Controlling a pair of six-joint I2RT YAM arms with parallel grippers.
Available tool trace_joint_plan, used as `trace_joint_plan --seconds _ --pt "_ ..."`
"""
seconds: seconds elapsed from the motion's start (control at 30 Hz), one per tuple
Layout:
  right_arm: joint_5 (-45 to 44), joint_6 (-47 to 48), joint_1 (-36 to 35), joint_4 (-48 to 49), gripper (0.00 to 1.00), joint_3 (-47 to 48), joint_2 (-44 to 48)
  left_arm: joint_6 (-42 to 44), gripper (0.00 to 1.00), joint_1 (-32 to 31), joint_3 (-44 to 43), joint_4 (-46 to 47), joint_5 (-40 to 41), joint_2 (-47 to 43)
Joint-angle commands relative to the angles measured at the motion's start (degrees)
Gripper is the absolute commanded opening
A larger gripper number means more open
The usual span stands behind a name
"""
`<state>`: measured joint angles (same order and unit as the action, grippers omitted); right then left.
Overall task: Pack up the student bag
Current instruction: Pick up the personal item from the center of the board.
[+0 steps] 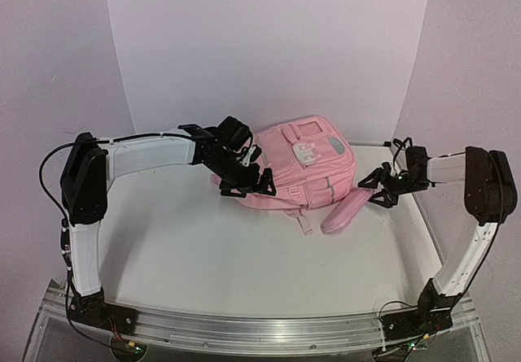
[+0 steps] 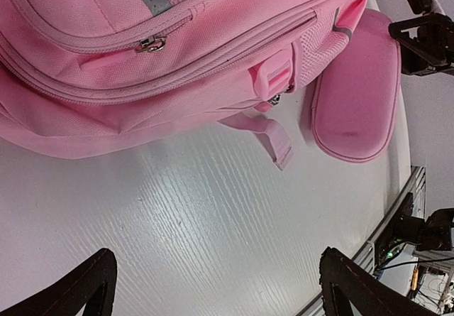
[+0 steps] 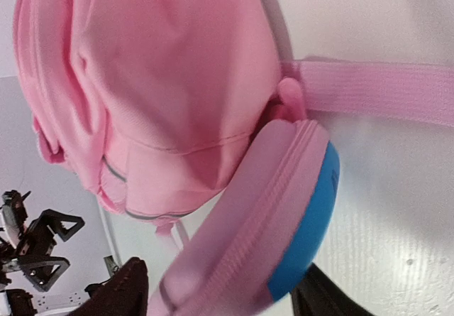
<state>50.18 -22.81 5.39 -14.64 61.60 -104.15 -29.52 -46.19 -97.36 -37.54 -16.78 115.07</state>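
The student bag (image 1: 301,163) lies on the white table, front pockets up; it fills the top of the left wrist view (image 2: 142,82) and the right wrist view (image 3: 163,82). A small oblong pink pencil case (image 1: 346,213) with a blue underside lies against the bag's right side (image 2: 355,96). My left gripper (image 1: 248,185) is open and empty at the bag's left front edge, over bare table (image 2: 220,295). My right gripper (image 1: 376,189) is closed on the far end of the pencil case (image 3: 262,224). One finger touches the blue side; the other presses against the pink side.
A loose pink strap (image 2: 273,138) trails from the bag's front onto the table. Another strap (image 3: 383,89) runs out by the case. A metal rail (image 1: 260,329) lines the table's near edge. White backdrop walls close in the back and sides.
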Motion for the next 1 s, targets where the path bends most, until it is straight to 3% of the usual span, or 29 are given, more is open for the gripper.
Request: trace_joint_plan --seconds 0.0,0.27,0.43,0.73,0.97 --pt "-5.8 -5.8 -1.6 1.9 0.73 2.2 -1.4 1.2 1.0 0.1 -1.3 -0.2 1.4 -1.4" --pt "-1.9 -7.8 -7.8 3.9 0.68 6.3 -1.1 5.9 1.0 -1.8 -1.8 4.3 3.3 -1.3" --pt "-2.0 -8.7 -9.9 5.3 0.71 6.1 -0.4 9.8 1.0 -3.3 -4.5 7.8 3.9 2.4" --pt "-3.2 -8.3 -10.2 6.2 0.74 7.1 -3.3 7.9 0.99 -4.0 -12.8 16.6 -5.3 15.1" --pt "-3.4 -8.6 -10.2 6.7 0.74 6.7 -3.3 7.9 0.96 -6.3 -15.5 19.6 -8.9 18.7"
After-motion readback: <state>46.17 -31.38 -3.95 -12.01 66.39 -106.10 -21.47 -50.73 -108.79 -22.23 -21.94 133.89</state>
